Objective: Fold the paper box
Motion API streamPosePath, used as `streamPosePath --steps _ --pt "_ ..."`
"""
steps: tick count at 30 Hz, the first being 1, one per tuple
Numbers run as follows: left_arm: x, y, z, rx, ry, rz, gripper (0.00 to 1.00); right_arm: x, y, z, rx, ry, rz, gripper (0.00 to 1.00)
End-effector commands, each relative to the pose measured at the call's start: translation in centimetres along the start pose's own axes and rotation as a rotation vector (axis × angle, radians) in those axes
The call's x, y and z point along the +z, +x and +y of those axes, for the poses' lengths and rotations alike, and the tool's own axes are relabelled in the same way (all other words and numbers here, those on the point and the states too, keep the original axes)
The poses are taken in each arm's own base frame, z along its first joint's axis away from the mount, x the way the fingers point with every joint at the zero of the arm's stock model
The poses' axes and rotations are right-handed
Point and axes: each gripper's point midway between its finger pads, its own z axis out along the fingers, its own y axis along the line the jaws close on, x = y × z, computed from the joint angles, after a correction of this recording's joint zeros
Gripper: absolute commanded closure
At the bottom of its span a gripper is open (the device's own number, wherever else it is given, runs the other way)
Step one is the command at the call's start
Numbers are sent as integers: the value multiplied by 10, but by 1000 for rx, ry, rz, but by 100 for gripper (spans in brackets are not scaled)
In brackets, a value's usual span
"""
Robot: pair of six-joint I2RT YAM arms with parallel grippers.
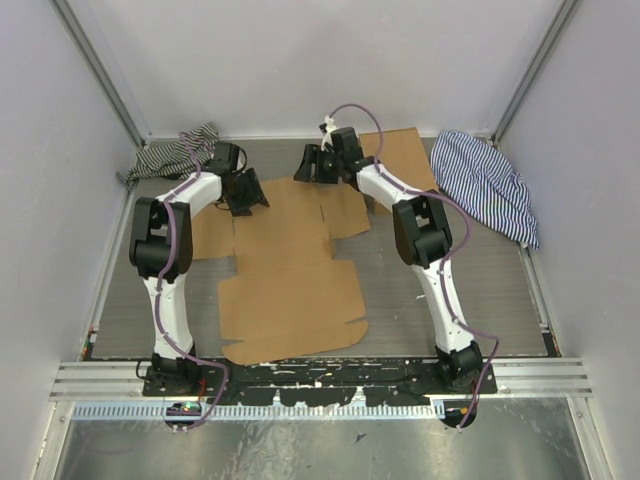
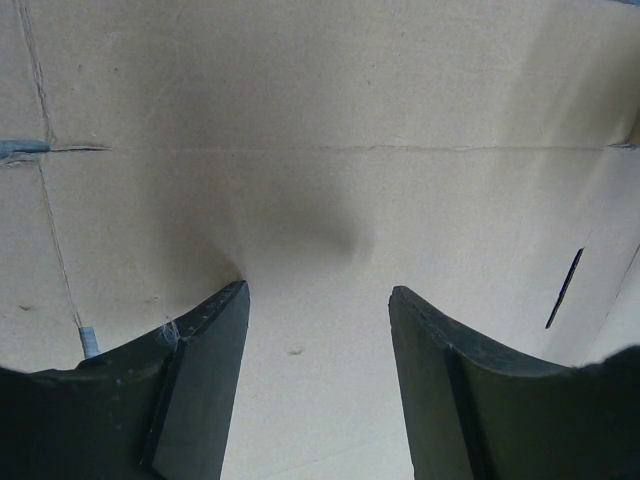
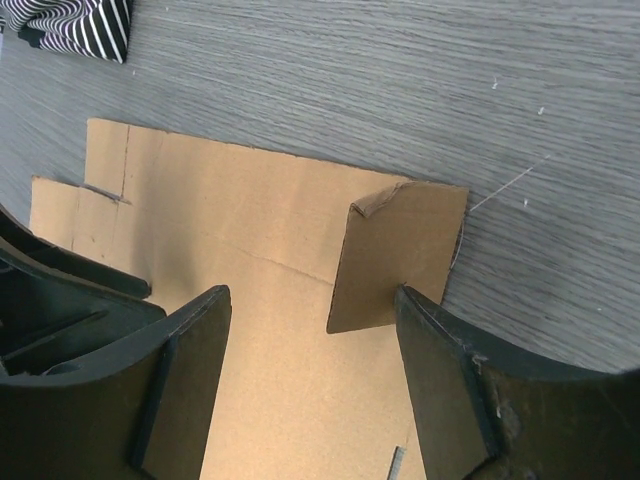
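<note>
Paper box [image 1: 290, 270]: die-cut cardboard sheet, lying open on bench [image 1: 500, 290]. Left hand [image 1: 243, 195], right hand [image 1: 312, 165]: both spread apart, empty, above its far edge. Recommended: lift flaps along scored creases, one hand pinning sheet.

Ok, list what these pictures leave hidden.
1. Top view: far edge of the paper box, under the left claw and right claw.
2. Left wrist view: cardboard fills the frame; its outline is cut off.
3. Top view: whether the far cardboard joins the box sheet; the right arm covers the junction.
</note>
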Motion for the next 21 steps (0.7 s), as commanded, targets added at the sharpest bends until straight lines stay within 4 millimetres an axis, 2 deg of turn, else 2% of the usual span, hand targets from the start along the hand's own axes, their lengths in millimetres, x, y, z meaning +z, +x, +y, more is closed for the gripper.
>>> streamPosePath --steps 1,10,15,19,21 --pt "10 17 10 3 -38 62 34 2 -24 20 -50 -54 -61 29" --pt "11 19 12 1 -39 67 34 30 13 -5 -12 -35 17 29" --pt "6 15 12 4 -51 57 33 33 24 -12 -5 -15 39 29" --pt "-10 -3 13 -24 -47 3 30 31 26 -15 -11 -2 40 29" --pt "-24 -20 19 -67 -36 -50 29 30 26 -17 -11 7 40 29"
